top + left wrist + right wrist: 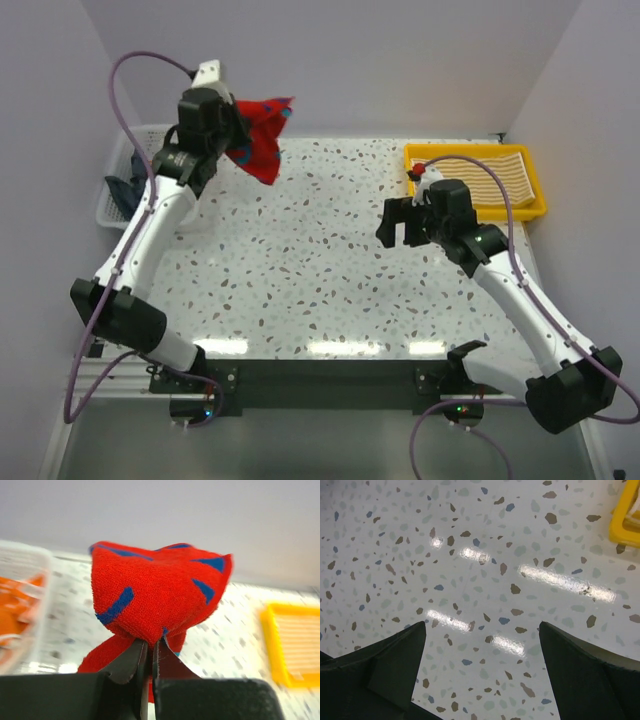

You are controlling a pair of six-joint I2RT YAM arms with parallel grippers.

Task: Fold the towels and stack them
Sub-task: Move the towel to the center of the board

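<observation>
A red towel with blue marks (pixel 263 138) hangs bunched in the air above the table's far left. My left gripper (pixel 236 128) is shut on it. In the left wrist view the jaws of that gripper (pixel 151 647) pinch a fold at the bottom of the red towel (pixel 160 595), which bulges above them. A tan-and-white striped towel (pixel 490 175) lies flat in the yellow tray (pixel 466 149) at the far right. A dark blue-grey towel (pixel 125 190) lies in the white basket (pixel 105 205). My right gripper (pixel 398 232) hovers open over bare table left of the tray, with nothing between its fingers (pixel 482 625).
The white mesh basket (pixel 30 560) at the far left also holds an orange towel (pixel 15 605). The yellow tray (pixel 268 640) shows blurred at the right of the left wrist view, and its corner (pixel 625 525) shows in the right wrist view. The speckled table (pixel 320 270) lies between the arms.
</observation>
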